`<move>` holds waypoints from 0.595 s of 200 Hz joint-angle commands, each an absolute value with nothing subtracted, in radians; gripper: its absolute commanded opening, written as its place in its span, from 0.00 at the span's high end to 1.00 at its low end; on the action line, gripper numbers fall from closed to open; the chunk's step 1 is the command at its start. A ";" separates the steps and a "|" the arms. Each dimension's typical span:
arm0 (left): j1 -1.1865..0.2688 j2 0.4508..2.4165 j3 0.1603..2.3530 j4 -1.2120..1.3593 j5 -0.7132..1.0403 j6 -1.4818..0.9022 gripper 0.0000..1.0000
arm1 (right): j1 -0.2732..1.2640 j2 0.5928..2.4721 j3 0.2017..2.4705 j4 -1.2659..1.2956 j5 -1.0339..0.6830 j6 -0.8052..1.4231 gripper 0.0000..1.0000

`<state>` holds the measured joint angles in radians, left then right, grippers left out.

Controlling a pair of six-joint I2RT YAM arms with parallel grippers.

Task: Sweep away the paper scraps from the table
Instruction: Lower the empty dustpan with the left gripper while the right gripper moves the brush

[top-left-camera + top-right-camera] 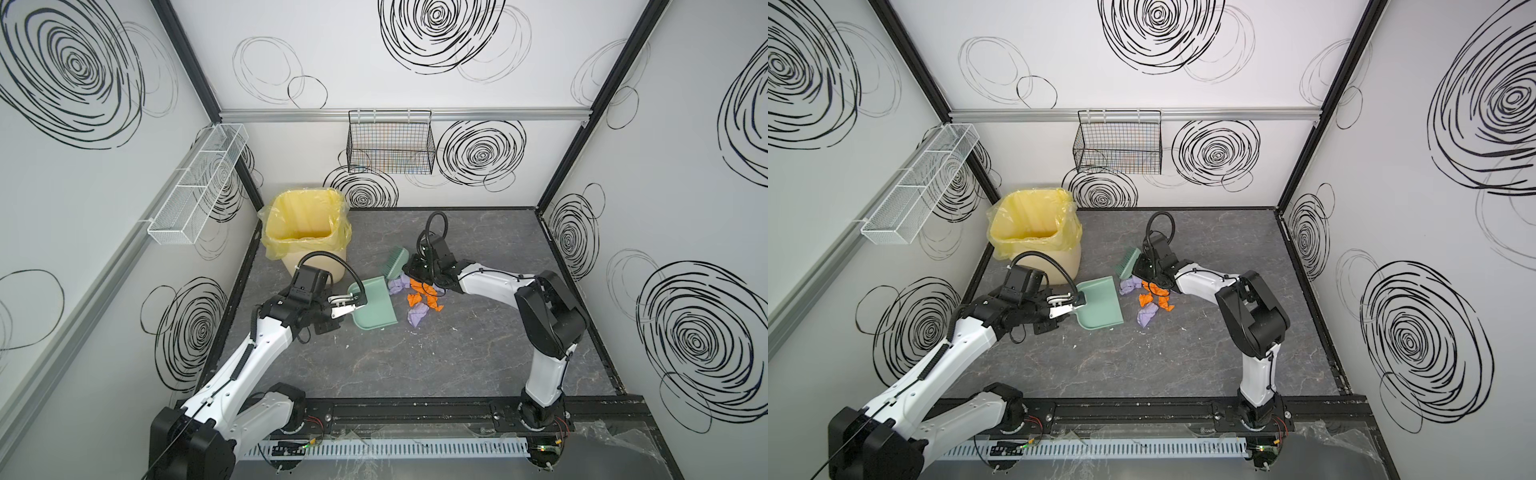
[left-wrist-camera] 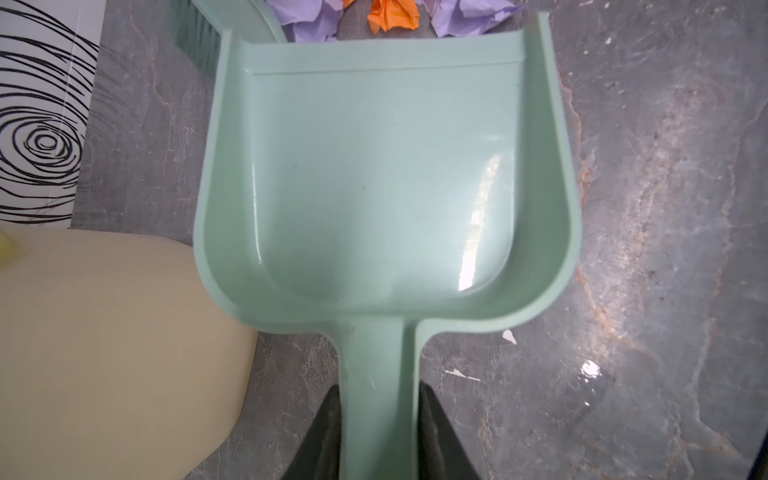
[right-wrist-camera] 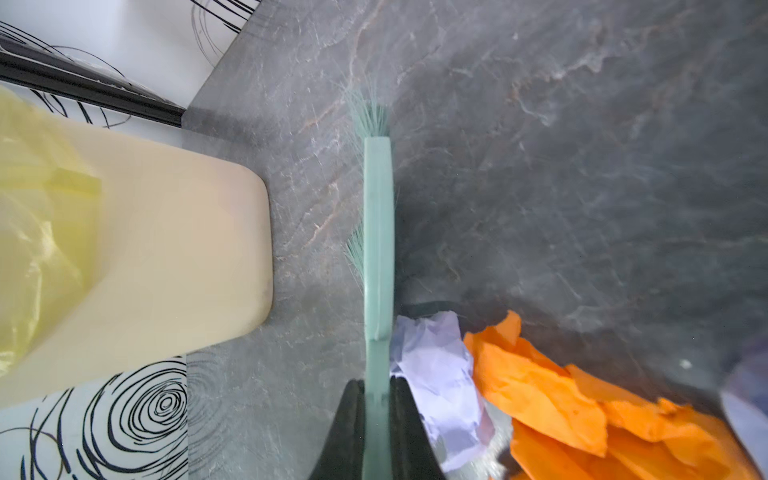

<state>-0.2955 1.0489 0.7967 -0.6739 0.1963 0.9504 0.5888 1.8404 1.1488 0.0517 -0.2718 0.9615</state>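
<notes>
Several orange and lilac paper scraps [image 1: 419, 301] [image 1: 1152, 303] lie bunched mid-table [image 1: 415, 365]. Just left of them the mint-green dustpan [image 1: 376, 307] [image 1: 1100, 305] [image 2: 386, 166] rests on the table with its open mouth facing the pile and nothing inside. My left gripper [image 1: 355, 302] [image 1: 1077, 304] [image 2: 378, 395] is shut on its handle. My right gripper [image 1: 409, 270] [image 1: 1138, 270] [image 3: 376, 386] is shut on the green brush [image 1: 395, 261] [image 1: 1129, 261] [image 3: 377, 232], held just behind the pile. A lilac scrap [image 3: 440, 382] and orange scraps [image 3: 536, 395] sit beside the brush handle.
A cream bin with a yellow liner [image 1: 305, 232] [image 1: 1034, 232] [image 3: 166, 257] stands at the back left, close behind the dustpan. A black wire basket [image 1: 390, 143] and a white mesh shelf [image 1: 195, 187] hang on the walls. Tiny white specks [image 2: 509, 336] dot the table.
</notes>
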 commanded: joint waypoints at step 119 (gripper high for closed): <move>-0.333 1.210 0.783 -0.539 0.170 0.939 1.00 | 0.575 1.210 0.840 -0.139 -0.190 0.822 1.00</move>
